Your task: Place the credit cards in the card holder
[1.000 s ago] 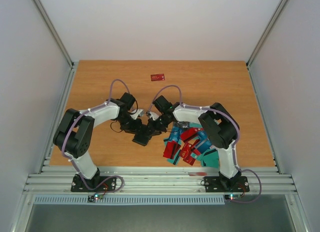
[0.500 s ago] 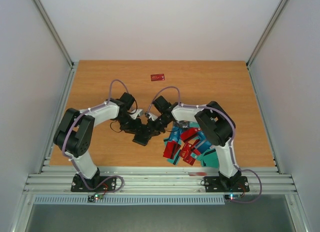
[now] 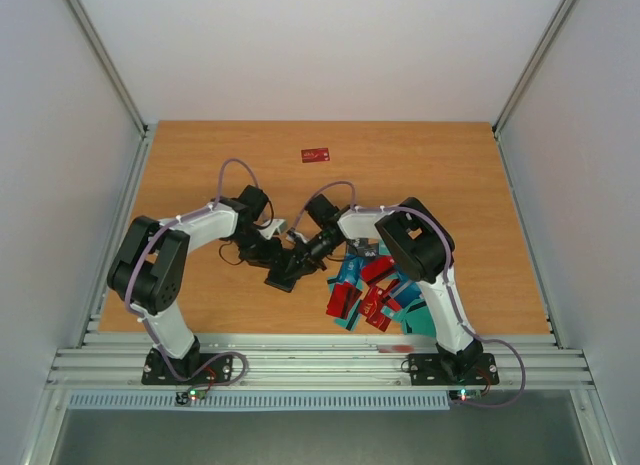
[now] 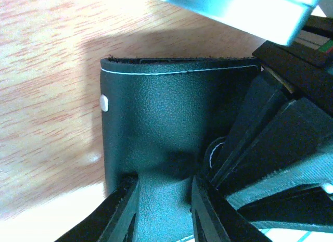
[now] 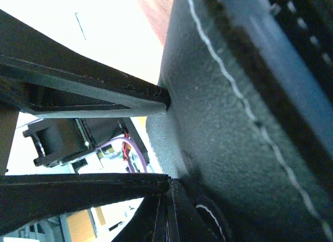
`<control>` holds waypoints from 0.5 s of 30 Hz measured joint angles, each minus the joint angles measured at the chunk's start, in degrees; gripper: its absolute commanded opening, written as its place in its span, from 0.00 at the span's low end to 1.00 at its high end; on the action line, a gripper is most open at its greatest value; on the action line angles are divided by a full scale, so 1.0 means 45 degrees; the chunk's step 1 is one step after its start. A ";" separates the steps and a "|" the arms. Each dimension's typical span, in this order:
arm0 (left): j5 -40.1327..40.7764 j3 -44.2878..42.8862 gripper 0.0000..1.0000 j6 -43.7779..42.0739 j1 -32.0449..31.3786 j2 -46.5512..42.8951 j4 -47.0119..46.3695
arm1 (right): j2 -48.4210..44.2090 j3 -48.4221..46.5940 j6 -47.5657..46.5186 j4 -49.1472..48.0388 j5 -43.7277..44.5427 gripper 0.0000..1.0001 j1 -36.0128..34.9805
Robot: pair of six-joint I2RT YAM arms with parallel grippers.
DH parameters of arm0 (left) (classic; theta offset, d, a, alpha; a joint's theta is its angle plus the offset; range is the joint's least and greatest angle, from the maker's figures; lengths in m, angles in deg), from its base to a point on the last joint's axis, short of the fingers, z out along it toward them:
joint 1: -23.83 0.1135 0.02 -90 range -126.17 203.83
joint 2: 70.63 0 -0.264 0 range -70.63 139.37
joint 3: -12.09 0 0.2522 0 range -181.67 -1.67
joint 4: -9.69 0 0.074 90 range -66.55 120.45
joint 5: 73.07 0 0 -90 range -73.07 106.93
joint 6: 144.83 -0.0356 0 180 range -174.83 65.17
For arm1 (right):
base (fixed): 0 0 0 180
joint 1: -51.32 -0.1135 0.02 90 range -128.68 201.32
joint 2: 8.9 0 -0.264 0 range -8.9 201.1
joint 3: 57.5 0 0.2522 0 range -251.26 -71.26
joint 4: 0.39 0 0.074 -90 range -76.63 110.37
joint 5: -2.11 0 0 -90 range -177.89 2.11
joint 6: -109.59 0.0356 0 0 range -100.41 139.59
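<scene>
Seen from above, our two arms are meeting at the middle of the worktop point(image 3: 200, 175). Both hands are bearing on the card holder point(image 3: 283, 275), which is lying there, a little toward the near edge.

Our left hand point(image 4: 165, 213) is gripping it. From the wrist, its two fingers are standing partly apart with the holder's black grained leather wedged between them. Our right hand point(image 5: 166, 211) is pressing in from the other side, its fingers closed right down on each other. They are sitting against the leather by a stitched edge, but we cannot tell whether a thin flap is being pinched between them.

The credit cards point(image 3: 375, 290) are lying in a loose red and teal heap along the near edge, right of the middle, just beside the holder and partly under the right arm. One red card point(image 3: 316, 155) is lying alone, well apart, close to the far edge. Neither hand is carrying a card.

We are judging that the step in hand is opening or steadying the holder, with loading not yet begun. The next move is calling for the left hand to pin the holder so a pocket is gaping, and for the right hand to draw off to the heap and lift a single card by its edge. That looks awkward, since the cards are overlapping and lying flat.
</scene>
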 measured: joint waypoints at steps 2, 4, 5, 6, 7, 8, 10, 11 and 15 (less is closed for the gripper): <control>0.0000 0.0000 0.31 0.0000 0.0015 0.0000 0.0000 | 0.0000 -0.0121 -0.0058 0.0253 0.0102 0.03 0.0000; 0.0000 0.0000 0.31 0.0005 0.0015 0.0000 0.0005 | 0.0000 -0.0253 -0.0146 0.0544 0.0223 0.06 0.0000; 0.0000 0.0000 0.31 0.0039 0.0015 -0.0005 0.0005 | 0.0000 -0.0350 -0.0194 0.0763 0.0306 0.08 0.0000; 0.0000 0.0000 0.31 0.0073 0.0015 -0.0010 0.0005 | 0.0000 -0.0432 -0.0238 0.0967 0.0355 0.09 0.0000; 0.0000 0.0000 0.31 0.0117 0.0015 -0.0024 0.0005 | 0.0000 -0.0520 -0.0248 0.1132 0.0389 0.11 0.0000; 0.0005 0.0000 0.31 0.0175 0.0015 -0.0063 0.0010 | 0.0000 -0.0622 -0.0282 0.1365 0.0427 0.12 -0.0005; 0.0121 -0.0015 0.31 0.0272 0.0015 -0.0141 0.0015 | 0.0000 -0.0928 -0.0340 0.1855 0.0491 0.15 -0.0024; 0.0238 -0.0044 0.32 0.0359 0.0015 -0.0180 0.0039 | 0.0000 -0.1073 -0.0355 0.2050 0.0539 0.17 -0.0029; 0.0685 -0.0257 0.32 0.0554 0.0015 -0.0398 0.0248 | -0.0005 -0.1826 -0.0476 0.2948 0.0622 0.23 -0.0024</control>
